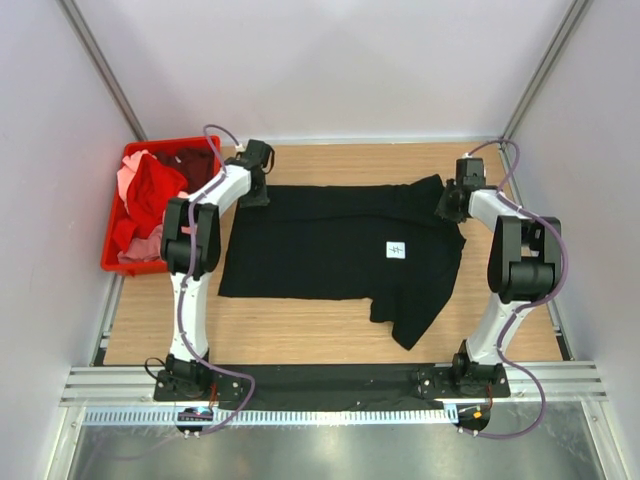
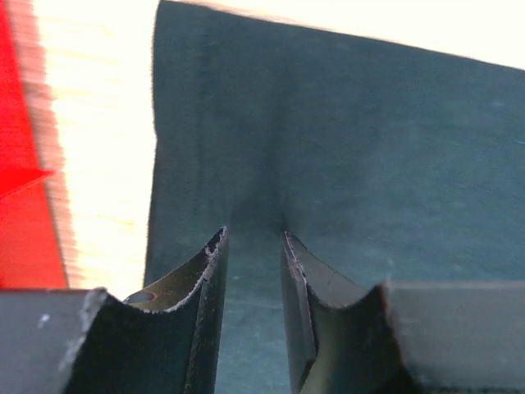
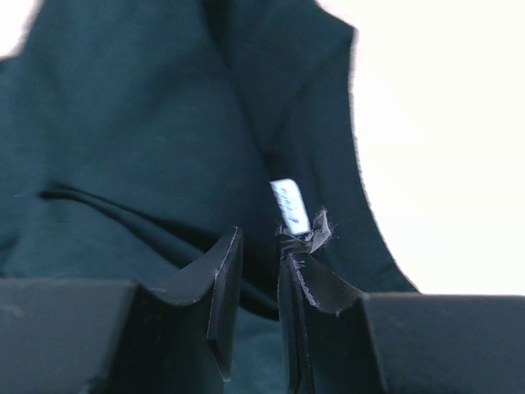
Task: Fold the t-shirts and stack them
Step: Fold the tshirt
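Observation:
A black t-shirt (image 1: 330, 245) lies spread flat across the table, with a small white label (image 1: 396, 250) on it and one sleeve (image 1: 415, 315) pointing toward the near edge. My left gripper (image 1: 255, 190) sits low over the shirt's far left corner. In the left wrist view, its jaws (image 2: 254, 242) stand a little apart and flat black cloth (image 2: 369, 148) shows in the gap. My right gripper (image 1: 447, 205) is over the far right end. Its jaws (image 3: 261, 242) are also apart above rumpled cloth (image 3: 148, 123), just short of a white tag (image 3: 289, 203).
A red crate (image 1: 112, 262) stands at the far left and holds more t-shirts: red (image 1: 155, 190), pink (image 1: 130, 175) and dark maroon (image 1: 195, 160). In the left wrist view the crate (image 2: 25, 205) is close beside the left gripper. White walls enclose the wooden table (image 1: 300, 325).

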You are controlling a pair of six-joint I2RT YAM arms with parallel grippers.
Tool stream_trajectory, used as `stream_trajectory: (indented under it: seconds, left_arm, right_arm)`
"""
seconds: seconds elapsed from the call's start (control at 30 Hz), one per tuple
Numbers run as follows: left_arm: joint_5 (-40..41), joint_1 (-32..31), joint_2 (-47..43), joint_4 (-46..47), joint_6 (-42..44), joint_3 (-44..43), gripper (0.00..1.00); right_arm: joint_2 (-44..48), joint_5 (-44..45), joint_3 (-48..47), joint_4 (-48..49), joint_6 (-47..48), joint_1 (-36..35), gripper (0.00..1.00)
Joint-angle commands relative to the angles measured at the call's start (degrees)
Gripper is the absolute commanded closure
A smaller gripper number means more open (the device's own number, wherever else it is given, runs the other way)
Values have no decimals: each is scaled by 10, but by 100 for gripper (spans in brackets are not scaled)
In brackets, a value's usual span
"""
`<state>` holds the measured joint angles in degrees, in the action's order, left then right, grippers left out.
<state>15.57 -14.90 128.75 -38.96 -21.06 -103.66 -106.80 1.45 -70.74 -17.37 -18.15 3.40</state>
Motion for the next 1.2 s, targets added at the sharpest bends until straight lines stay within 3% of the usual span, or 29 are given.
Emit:
stream_trajectory:
  seconds: [0.0, 0.27, 0.37, 0.53, 0.7, 0.83, 1.03, 1.17]
  left_arm:
    - [41, 2, 12, -28, -21, -14, 67]
    - [59, 2, 12, -45, -33, -11, 67]
    - [46, 2, -7, -50, -31, -17, 66]
    - [-14, 0, -58, -53, -31, -32, 62]
    - [-96, -11, -97, -56, -36, -28, 61]
    - [-152, -22, -121, -13, -23, 4, 61]
    - [-212, -24, -119, -6, -46, 0, 60]
    - [-236, -24, -117, -19, -54, -15, 61]
  right_arm:
    - [21, 43, 31, -5, -21, 5, 70]
    - [36, 49, 90, 42, -22, 12, 71]
    - [55, -4, 86, 30, -5, 20, 69]
    - [81, -75, 4, -19, 29, 30, 64]
    - [22, -138, -95, -33, 49, 41, 54]
    - [-39, -175, -180, -107, 78, 42, 59]
    - [-70, -317, -189, -124, 158, 39, 57]
    - [-99, -363, -188, -135, 192, 28, 52]
